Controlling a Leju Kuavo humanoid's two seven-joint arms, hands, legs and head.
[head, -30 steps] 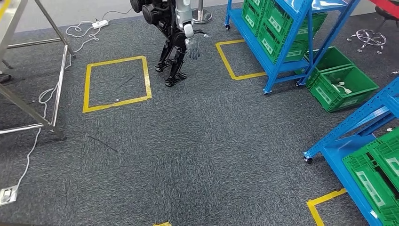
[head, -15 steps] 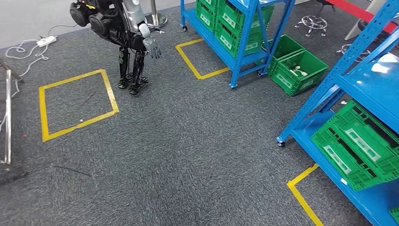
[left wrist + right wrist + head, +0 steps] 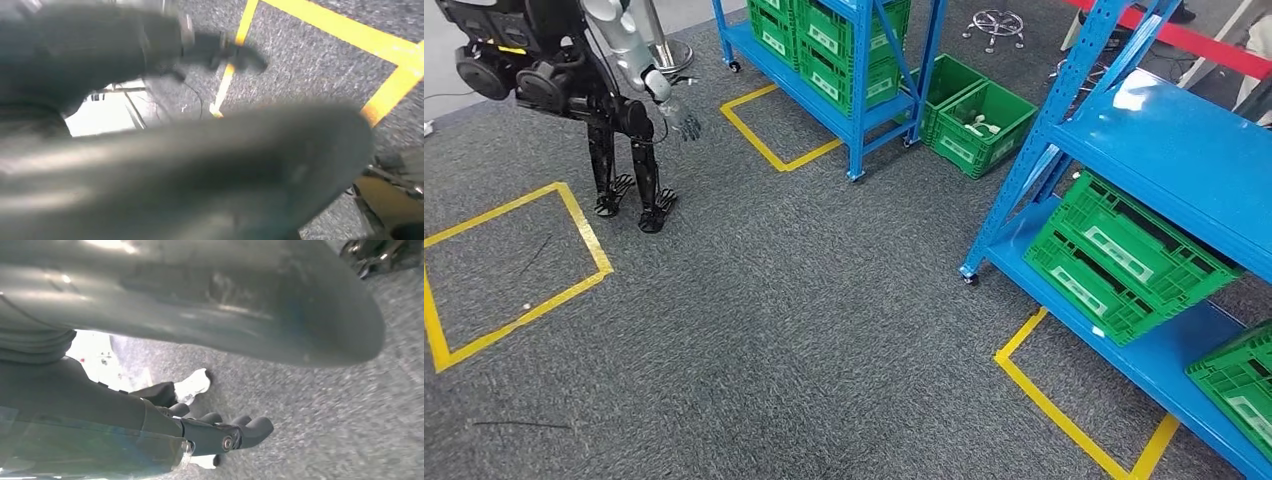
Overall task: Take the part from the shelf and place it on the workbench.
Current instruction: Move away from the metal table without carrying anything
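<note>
While no part is in either hand, the step in hand looks like the approach to the shelf, with pickup and carry to the workbench not yet begun. The left hand is too blurred to tell whether it is released or clenched; the right hand hangs over the carpet with its dark fingers loosely curved, grasping nothing. The next move probably calls for stepping up to the near shelf and raising a hand to crate height.

Counted from the left: one other robot stands on the carpet; three yellow tape squares mark the floor, one beside that robot, one by the far shelf, one under the near shelf. Two blue shelves stand here, the far shelf holding stacked green crates whose number is unclear. Two floor crates sit between the shelves, one with small white pieces inside. At least three shelf crates rest on the near shelf; the part is presumably in one, though which cannot be told
</note>
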